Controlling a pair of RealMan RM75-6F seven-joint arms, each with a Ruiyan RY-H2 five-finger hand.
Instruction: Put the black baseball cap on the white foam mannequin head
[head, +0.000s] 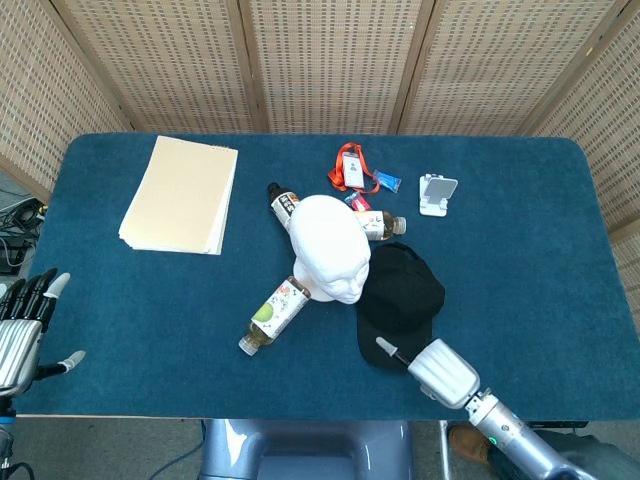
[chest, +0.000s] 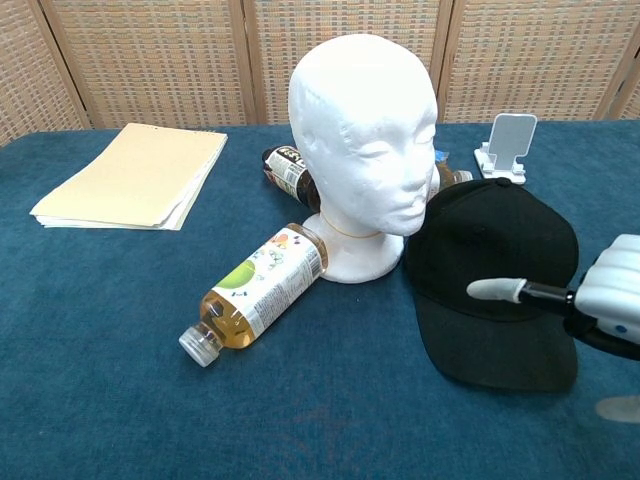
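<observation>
The black baseball cap lies flat on the blue table, brim toward the front edge, just right of the white foam mannequin head, which stands upright. My right hand hovers over the cap's brim with nothing in it; one finger reaches out toward the mannequin. My left hand stays at the table's front left corner, fingers spread, empty. It does not show in the chest view.
A clear drink bottle lies against the mannequin's base on the left. Two more bottles lie behind it. A stack of cream paper sits far left; a white phone stand and an orange lanyard badge sit at the back.
</observation>
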